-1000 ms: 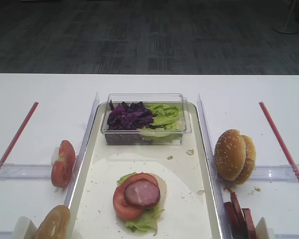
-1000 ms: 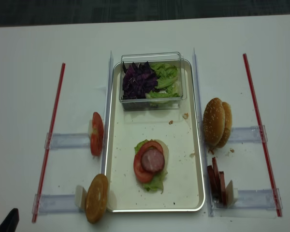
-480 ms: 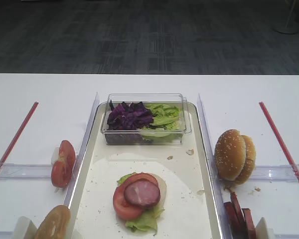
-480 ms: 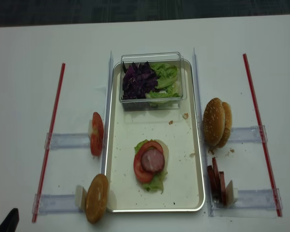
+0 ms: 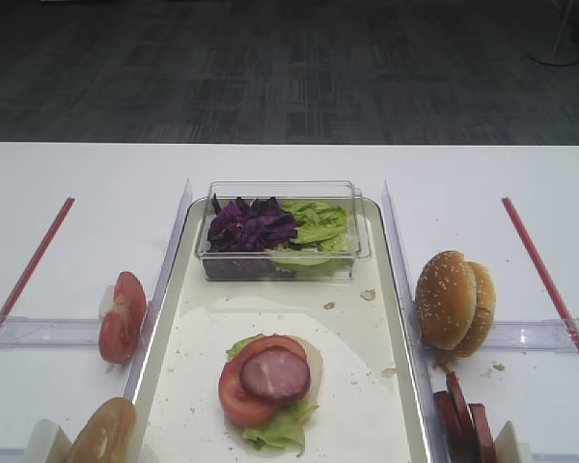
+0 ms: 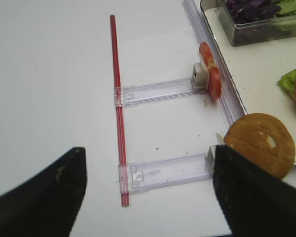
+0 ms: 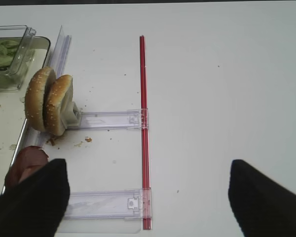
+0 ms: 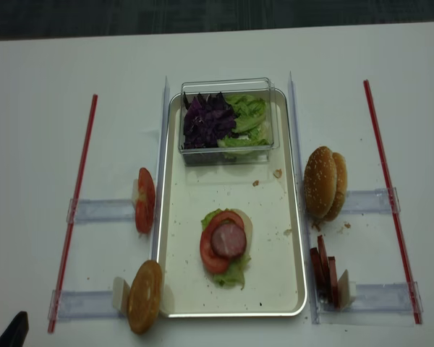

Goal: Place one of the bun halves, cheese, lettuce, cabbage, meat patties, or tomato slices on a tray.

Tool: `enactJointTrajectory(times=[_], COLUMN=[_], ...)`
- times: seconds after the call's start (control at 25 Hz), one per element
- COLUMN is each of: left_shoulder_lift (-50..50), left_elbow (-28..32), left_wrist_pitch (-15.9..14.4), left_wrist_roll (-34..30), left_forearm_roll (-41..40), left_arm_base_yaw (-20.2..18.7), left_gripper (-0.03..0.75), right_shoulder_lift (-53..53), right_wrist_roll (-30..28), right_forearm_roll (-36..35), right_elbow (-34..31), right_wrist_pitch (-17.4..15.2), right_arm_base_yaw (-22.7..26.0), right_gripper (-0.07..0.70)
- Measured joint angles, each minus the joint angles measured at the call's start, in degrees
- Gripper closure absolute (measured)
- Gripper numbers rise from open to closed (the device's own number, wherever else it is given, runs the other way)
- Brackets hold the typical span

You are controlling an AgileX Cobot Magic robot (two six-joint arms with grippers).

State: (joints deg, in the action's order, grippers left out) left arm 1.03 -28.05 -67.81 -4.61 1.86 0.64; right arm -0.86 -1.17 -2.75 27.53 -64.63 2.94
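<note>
On the cream tray [image 5: 362, 386] lies a stack of lettuce [image 5: 280, 429], a tomato slice [image 5: 234, 397] and a meat patty [image 5: 275, 374] on top. Two bun halves [image 5: 454, 301] stand on edge right of the tray, with meat patties [image 5: 460, 410] in front of them. Left of the tray stand tomato slices [image 5: 123, 315] and one bun half [image 5: 104, 432]. My left gripper [image 6: 148, 197] hangs open over the table beside that bun half [image 6: 260, 143]. My right gripper [image 7: 148, 202] is open and empty, with the right-hand buns [image 7: 49, 101] off to its left.
A clear plastic box [image 5: 282, 265] at the tray's far end holds purple cabbage [image 5: 249, 227] and green lettuce [image 5: 317, 227]. Red strips [image 5: 545, 280] [image 6: 117, 98] run along both sides of the table. Clear plastic holders [image 7: 108, 119] [image 6: 163, 173] carry the foods outside the tray.
</note>
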Motion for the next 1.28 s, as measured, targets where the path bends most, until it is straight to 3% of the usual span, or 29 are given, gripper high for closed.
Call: enactJointTrajectory(times=[1.28], left_shoulder_lift=[0.0], left_elbow=[0.0], left_wrist_pitch=[0.0], left_wrist_roll=[0.0], left_forearm_roll=[0.0], left_arm_base_yaw=[0.0], left_gripper=[0.223], right_shoulder_lift=[0.0], right_wrist_roll=[0.1], right_forearm_roll=[0.5], right_elbow=[0.0], right_wrist_pitch=[0.0], right_arm_base_yaw=[0.0], right_gripper=[-0.034])
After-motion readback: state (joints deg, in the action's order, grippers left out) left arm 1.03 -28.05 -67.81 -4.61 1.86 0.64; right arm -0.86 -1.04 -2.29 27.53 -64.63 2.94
